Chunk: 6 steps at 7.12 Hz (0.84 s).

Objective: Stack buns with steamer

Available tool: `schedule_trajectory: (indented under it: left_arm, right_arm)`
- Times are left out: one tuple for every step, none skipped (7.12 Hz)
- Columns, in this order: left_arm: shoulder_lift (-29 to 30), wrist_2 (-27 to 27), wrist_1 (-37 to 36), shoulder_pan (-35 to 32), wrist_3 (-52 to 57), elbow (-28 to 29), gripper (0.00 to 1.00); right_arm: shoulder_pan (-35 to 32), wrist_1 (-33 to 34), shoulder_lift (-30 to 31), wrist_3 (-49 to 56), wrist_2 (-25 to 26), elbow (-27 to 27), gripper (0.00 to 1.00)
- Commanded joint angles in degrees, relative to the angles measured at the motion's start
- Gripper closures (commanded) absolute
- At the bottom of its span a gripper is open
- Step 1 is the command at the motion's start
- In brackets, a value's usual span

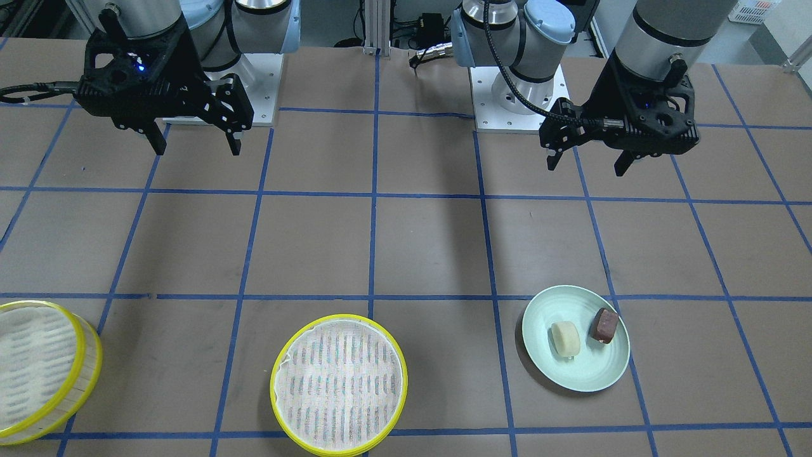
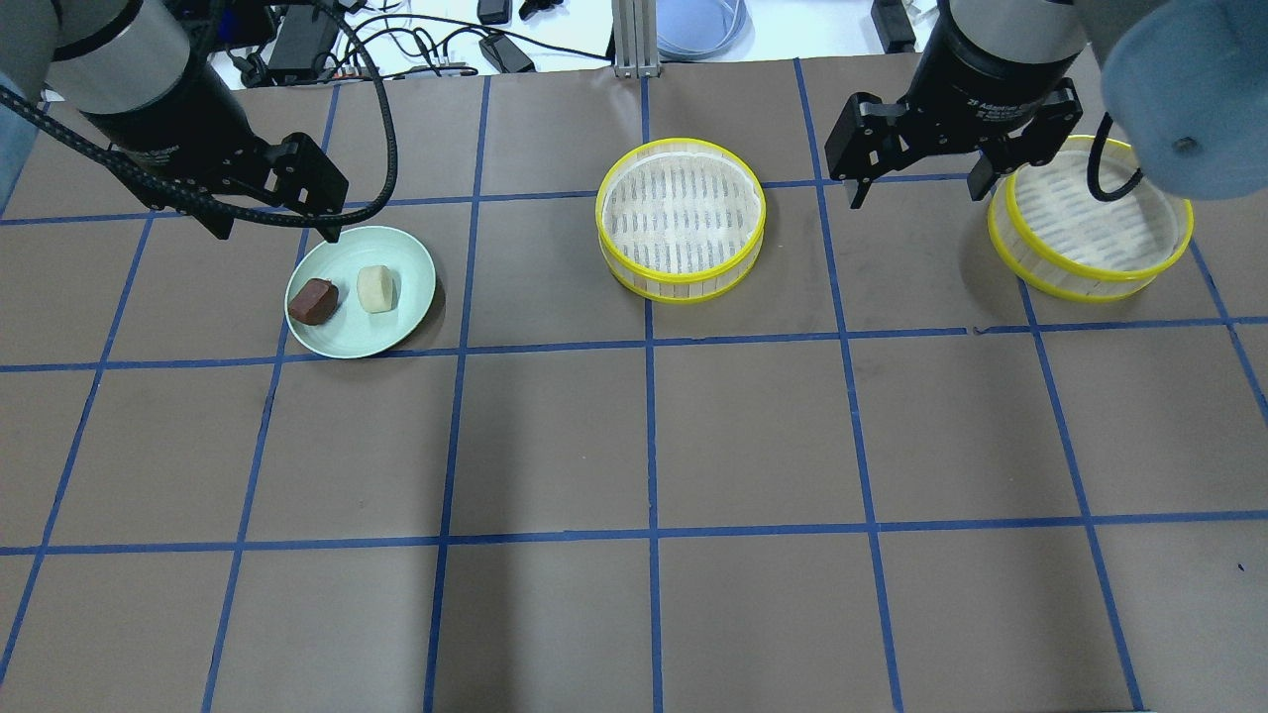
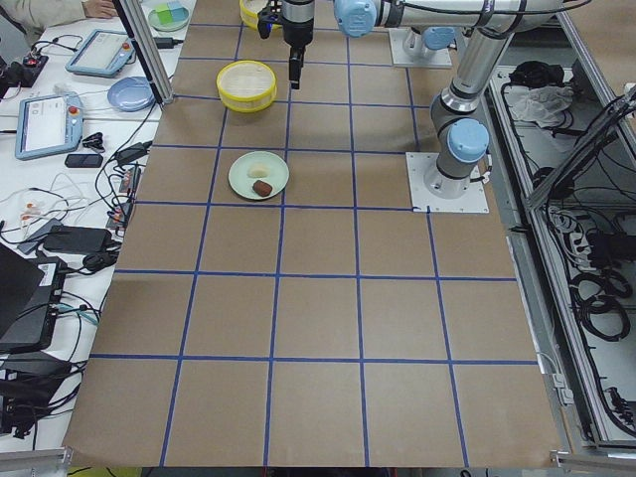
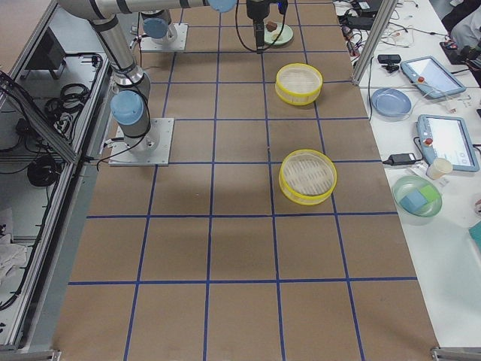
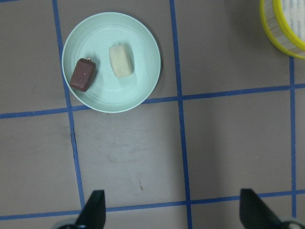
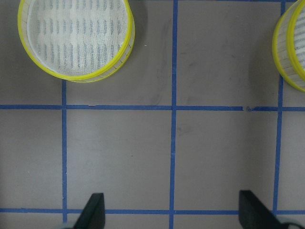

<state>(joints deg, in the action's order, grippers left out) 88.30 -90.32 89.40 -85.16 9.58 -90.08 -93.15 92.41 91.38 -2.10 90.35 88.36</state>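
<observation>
The cream-white bun (image 2: 376, 288) and the reddish-brown bun (image 2: 314, 301) lie side by side on a pale green plate (image 2: 396, 327) at the left. In the left wrist view the cream bun (image 5: 121, 60) and the brown bun (image 5: 83, 75) lie ahead of the fingers. One steamer tray (image 2: 681, 220) stands at the middle back, the other (image 2: 1090, 238) at the far right; both are empty. My left gripper (image 2: 277, 234) hangs open and empty just behind the plate. My right gripper (image 2: 917, 198) hangs open and empty between the two trays.
Blue tape lines grid the brown table. The arm bases (image 1: 517, 101) stand at the robot's edge. Beyond the table's far edge lie cables, tablets, a pale blue plate (image 4: 391, 101) and a green bowl (image 4: 415, 197).
</observation>
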Motion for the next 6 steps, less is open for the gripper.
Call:
schedule_trajectory:
  left_arm:
    - [-0.1,-0.3,0.7,0.1,-0.1,0.0,0.00]
    - [0.1,-0.3,0.9,0.6,0.1,0.0,0.00]
    - [0.0,-0.3,1.6,1.0,0.0,0.0,0.00]
    - [0.3,-0.4,2.8,1.0,0.2,0.0,0.00]
    - [1.4,-0.1,2.1,2.0,0.9,-0.2,0.00]
    - [3.7,0.1,1.8,3.8,0.4,-1.4,0.00]
  right_arm:
    - [0.5,0.0,-0.6,0.0,0.2,0.1,0.00]
    - [1.9,2.8,-1.5,0.2,0.0,0.1,0.00]
    - [4.7,10.3,-2.2,2.3,1.5,0.1,0.00]
    - [7.6,10.7,-2.6,3.0,1.5,0.1,0.00]
    - [11.2,10.9,-6.0,6.6,1.8,-0.7,0.00]
    - [17.2,11.3,-10.1,8.0,2.7,-1.8,0.00]
